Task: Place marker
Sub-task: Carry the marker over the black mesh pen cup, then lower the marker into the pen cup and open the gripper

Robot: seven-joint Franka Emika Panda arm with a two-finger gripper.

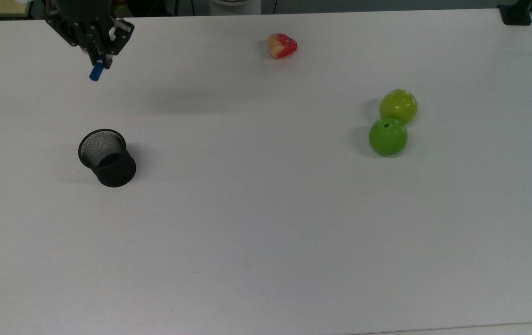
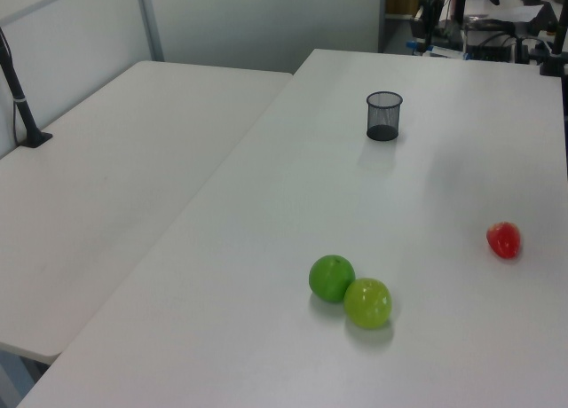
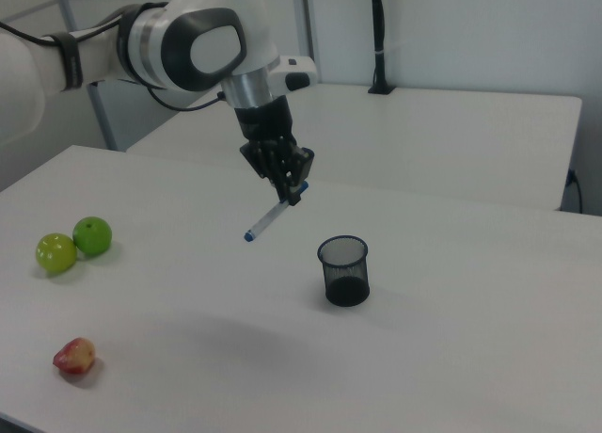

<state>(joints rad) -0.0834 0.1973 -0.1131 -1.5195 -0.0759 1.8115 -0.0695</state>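
My gripper (image 1: pixel 100 58) hangs above the table's far edge at the top view's upper left, shut on the marker (image 1: pixel 95 73), whose blue cap pokes out below the fingers. In the right view the gripper (image 3: pixel 293 190) holds the white marker (image 3: pixel 273 215) by one end. The marker slopes down toward the right view's left, well above the table. The black mesh cup (image 1: pixel 107 158) stands upright and apart from it, nearer the camera in the top view. In the right view the cup (image 3: pixel 344 270) sits lower and to the right of the marker.
A red and yellow strawberry-like fruit (image 1: pixel 282 45) lies near the far edge of the white table (image 1: pixel 266 242). Two green apples (image 1: pixel 398 106) (image 1: pixel 388 136) touch each other on the top view's right. A second table (image 2: pixel 115 186) stands alongside in the left view.
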